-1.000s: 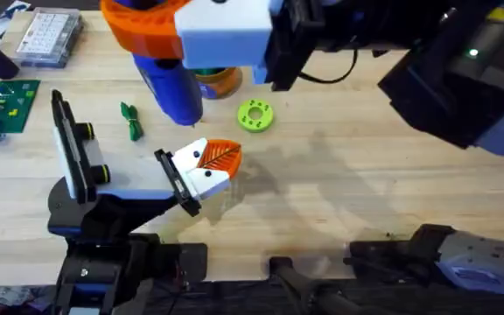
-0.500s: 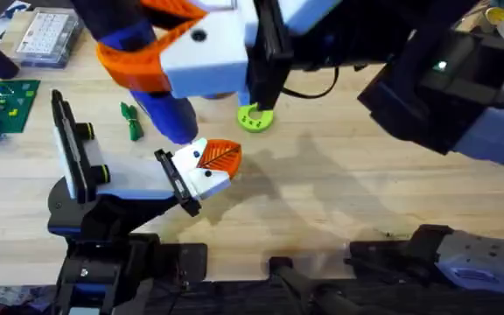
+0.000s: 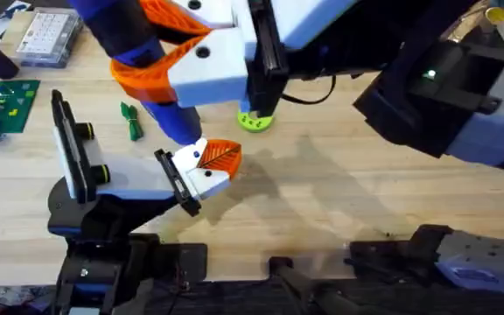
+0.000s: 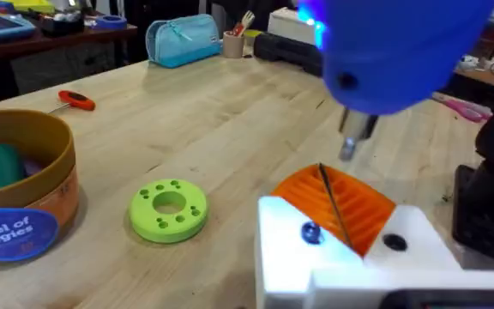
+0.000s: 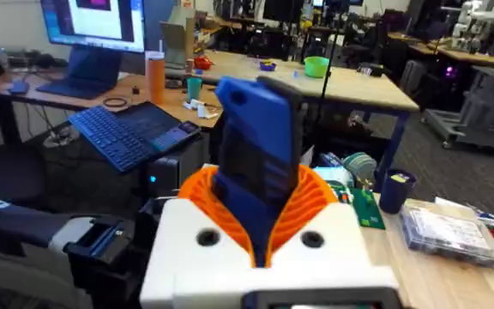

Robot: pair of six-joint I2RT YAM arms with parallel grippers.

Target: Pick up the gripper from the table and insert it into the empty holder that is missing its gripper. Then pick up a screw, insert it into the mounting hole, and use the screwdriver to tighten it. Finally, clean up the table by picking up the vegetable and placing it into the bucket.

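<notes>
Two grippers meet left of centre. Left of centre in the overhead view, the vegetable point(image 3: 130, 121) lies flat on the table point(image 3: 339, 192), dark green and knotted, well clear of both arms. Next, the right gripper point(image 3: 191, 54) (white w/ orange pads) reaches across and is clamped round the screwdriver point(image 3: 171, 118): a fat blue barrel w/ a thin metal tip point(image 4: 354, 137). Vs 1 s ago, it has shifted toward the near edge, so it now hides the bucket in the overhead view. The screwdriver's long axis is steep, approx. upright, tip down, just above the orange pads of the left gripper point(image 3: 224, 156). Those pads point(image 4: 358, 206) are pressed together, w/ only a dark seam between them. A small blue screw point(image 4: 310, 232) sits in its white face. Right of that, the lime disc point(image 3: 256, 121) is now half covered. From the left wrist, the bucket point(image 4: 54, 184) stands beside the disc.
</notes>
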